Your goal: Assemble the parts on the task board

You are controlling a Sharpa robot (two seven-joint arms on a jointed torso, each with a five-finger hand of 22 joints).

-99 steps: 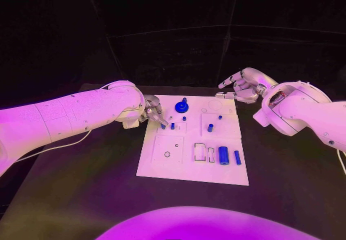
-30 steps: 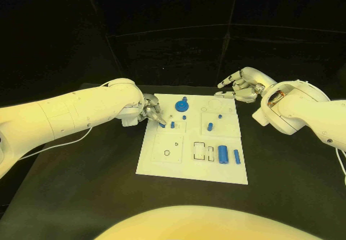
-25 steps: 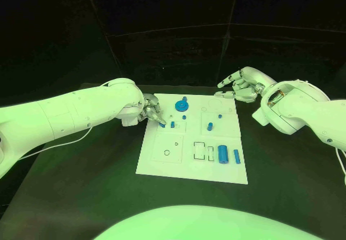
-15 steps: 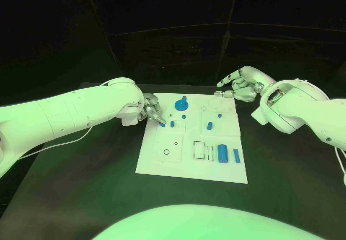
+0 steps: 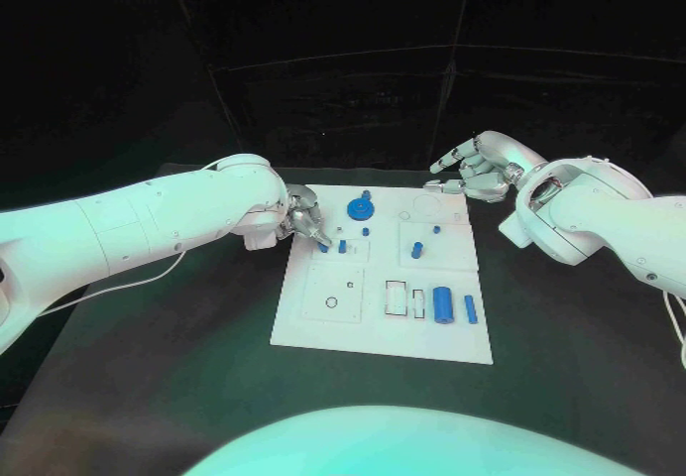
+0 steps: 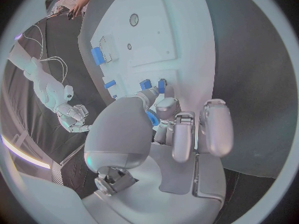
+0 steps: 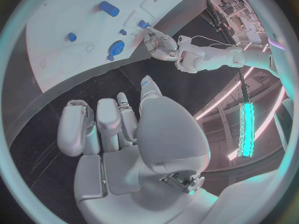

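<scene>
Your left hand (image 5: pixel 301 220) works at the task board's (image 5: pixel 375 337) far left corner, fingertips seemingly pinching a small blue peg (image 5: pixel 323 249); seat it next. Right hand (image 5: pixel 476 171) hovers off the far right corner, fingers loosely curled, empty

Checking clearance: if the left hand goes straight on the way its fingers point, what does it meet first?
Probably the small blue peg on the task board: the left hand has its fingers angled down at it. Depth unclear; they may already touch.

The left robot hand (image 5: pixel 303 220) crowds the task board's (image 5: pixel 326 332) far left corner beside upright blue parts (image 5: pixel 361 209), while its near left area lies open.
</scene>
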